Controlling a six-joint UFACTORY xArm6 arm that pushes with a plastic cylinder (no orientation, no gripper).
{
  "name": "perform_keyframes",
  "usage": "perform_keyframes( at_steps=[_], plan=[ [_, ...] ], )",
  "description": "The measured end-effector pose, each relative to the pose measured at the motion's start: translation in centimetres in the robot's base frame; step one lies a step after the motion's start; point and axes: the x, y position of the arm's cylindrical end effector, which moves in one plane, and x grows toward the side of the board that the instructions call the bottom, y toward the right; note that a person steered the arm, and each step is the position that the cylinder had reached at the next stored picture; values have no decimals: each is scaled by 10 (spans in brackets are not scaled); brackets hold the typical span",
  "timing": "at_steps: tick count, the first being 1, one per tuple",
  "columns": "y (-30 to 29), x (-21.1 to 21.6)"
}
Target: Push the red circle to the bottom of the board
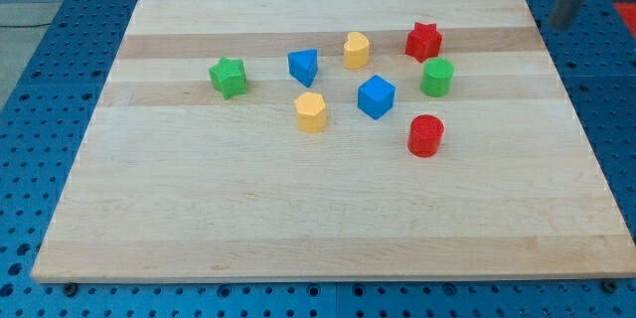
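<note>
The small red plastic circle block (pixel 425 136), a short upright cylinder, is sitting flat on the light wooden tabletop (pixel 298 219), right of centre in the view and well above the board's bottom edge

- You have a pale wooden board (pixel 328 229) lying on a blue perforated table (pixel 60 70).
- On the board you see: green star (pixel 228 77), blue triangle (pixel 303 65), yellow blocks (pixel 357 50) and (pixel 310 111), blue cube (pixel 376 96), red star (pixel 422 41), green cylinder (pixel 436 77), red circle (pixel 425 135).
</note>
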Motion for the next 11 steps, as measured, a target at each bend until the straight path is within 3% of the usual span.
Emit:
perform_keyframes(
  at_steps=[3,8,11],
  plan=[
    [-124,134],
    [-266,168],
    [-271,173]
  ],
)
